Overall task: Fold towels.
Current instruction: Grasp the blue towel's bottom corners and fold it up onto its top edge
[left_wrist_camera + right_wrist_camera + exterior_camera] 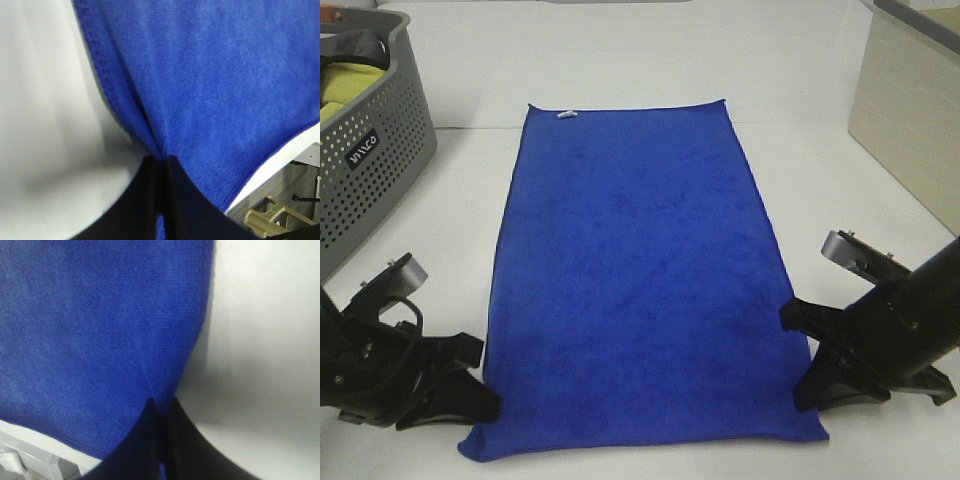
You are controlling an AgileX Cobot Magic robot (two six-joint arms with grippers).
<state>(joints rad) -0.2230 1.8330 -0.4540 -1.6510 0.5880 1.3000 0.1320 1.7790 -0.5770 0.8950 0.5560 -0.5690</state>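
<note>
Fingers come first: the left fingers (145,200) are clenched on the towel (635,280), pinching up a small ridge of cloth at its left long hem close to the near corner. The right fingers (186,445) are clenched the same way on the right long hem. The blue towel lies spread flat in the middle of the counter (800,60), its length running from the near edge toward the far edge, with a small white tag (567,115) at the far short hem. It looks soft, plush and light, so it will probably hang limp and sag between the two holds rather than keep any shape. The pile should give a sure grip, and these near corners seem the right places to hold, provided both rise evenly so the hem stays straight. A grey basket (370,170) holding a yellow-green cloth (345,85) stands by the left edge, apart from the towel, and a beige box (910,110) sits at the far right. Neither appears to block the way to the far hem.
</note>
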